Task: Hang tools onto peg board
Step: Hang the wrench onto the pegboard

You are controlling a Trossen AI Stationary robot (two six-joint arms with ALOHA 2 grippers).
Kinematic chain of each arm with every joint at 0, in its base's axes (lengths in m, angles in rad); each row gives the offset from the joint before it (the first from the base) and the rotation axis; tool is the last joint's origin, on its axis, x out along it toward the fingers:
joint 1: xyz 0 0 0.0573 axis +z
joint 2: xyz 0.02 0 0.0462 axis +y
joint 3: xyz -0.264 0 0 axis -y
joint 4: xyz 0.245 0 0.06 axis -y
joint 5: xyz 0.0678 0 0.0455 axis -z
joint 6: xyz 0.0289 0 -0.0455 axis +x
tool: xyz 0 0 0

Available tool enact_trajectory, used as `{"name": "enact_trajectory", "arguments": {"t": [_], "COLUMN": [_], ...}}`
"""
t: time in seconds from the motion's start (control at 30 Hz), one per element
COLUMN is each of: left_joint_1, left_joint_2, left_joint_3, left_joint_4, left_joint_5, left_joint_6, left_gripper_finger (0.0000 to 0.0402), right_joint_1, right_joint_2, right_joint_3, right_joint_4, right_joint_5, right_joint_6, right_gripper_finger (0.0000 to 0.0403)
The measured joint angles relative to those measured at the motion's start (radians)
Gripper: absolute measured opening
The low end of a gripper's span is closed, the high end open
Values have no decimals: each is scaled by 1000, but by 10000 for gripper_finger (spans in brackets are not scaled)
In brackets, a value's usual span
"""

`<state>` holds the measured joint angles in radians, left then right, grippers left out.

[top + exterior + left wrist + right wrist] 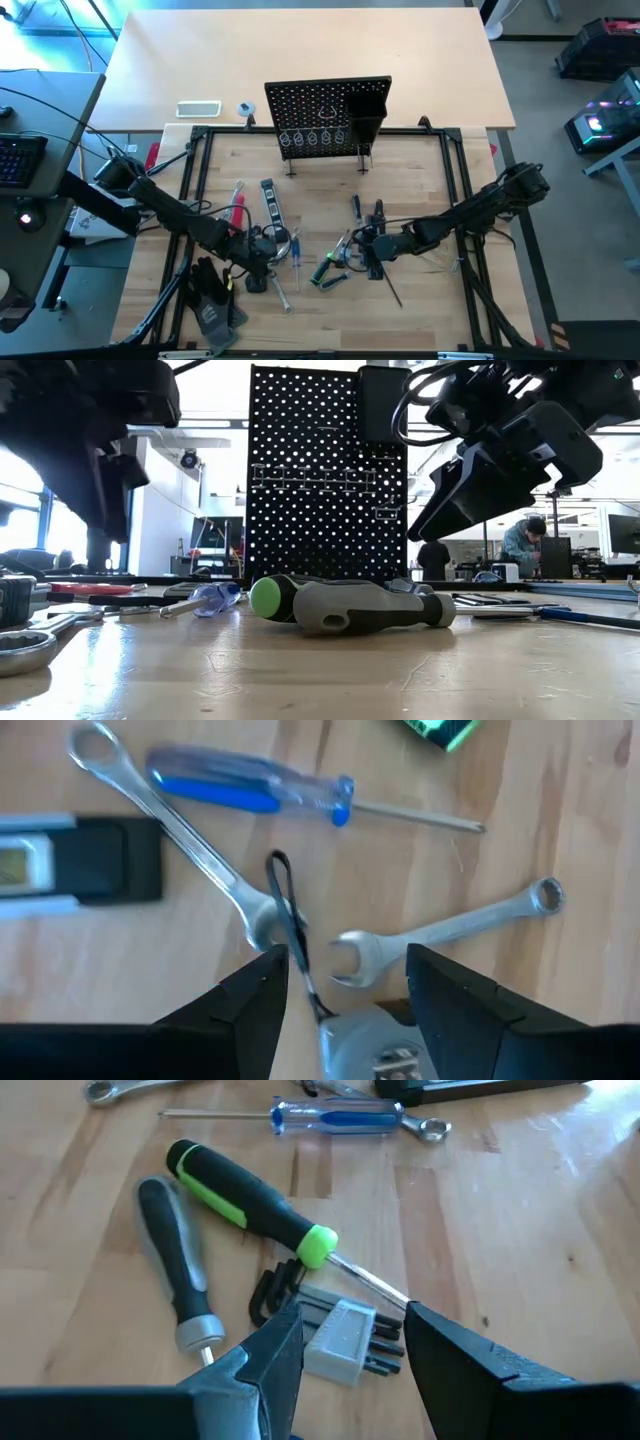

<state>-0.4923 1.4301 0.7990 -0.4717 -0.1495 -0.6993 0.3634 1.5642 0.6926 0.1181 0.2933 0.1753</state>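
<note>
Wooden tabletop (420, 180) with a black frame round it, open workshop behind with a person (522, 542) way off at a bench. Both arms are down low over the scattered tools. Left gripper (345, 985) has its fingers spread and isn't holding anything; between and just past them lie two silver wrenches (455, 925) meeting at their open ends, with a thin black loop of something lying across one. A little farther out from it there's a blue screwdriver (250, 792) with a clear handle, and a flat black and silver tool (75, 870) off to one side. Right gripper (350, 1345) is also spread and empty, sitting right over a grey-holdered hex key set (340, 1342), which lies between its fingers but I can't tell if they touch it. Just beyond that are the green and black screwdriver (245, 1205) and a black-handled screwdriver (175, 1270) beside it, roughly side by side. From above, the black pliers (378, 222) sit just to the far side of the right gripper, and a pair of black gloves (212, 300) lies at the near left edge. The peg board (315, 115) stands upright at the far middle of the table, wire ring holders along its lower part and a black box bin (365, 112) on its right side, nothing hanging on it that I can see. Beyond it, on the paler table, lies a white flat device (198, 108).
</note>
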Motion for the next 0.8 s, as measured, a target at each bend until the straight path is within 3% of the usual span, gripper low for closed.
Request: {"name": "enact_trajectory", "arguments": {"t": [0.53, 0.8], "left_joint_1": [-1, -1], "left_joint_2": [132, 181], "left_joint_3": [0, 2], "left_joint_4": [31, 29], "left_joint_5": [113, 113], "left_joint_6": [-110, -128], "left_gripper_finger": [194, 147], "right_joint_1": [19, 19], "right_joint_2": [0, 0], "right_joint_3": [-2, -3], "right_joint_4": [-17, -17], "right_joint_5": [-16, -14], "right_joint_6": [-1, -1], "right_gripper_finger": [169, 169]}}
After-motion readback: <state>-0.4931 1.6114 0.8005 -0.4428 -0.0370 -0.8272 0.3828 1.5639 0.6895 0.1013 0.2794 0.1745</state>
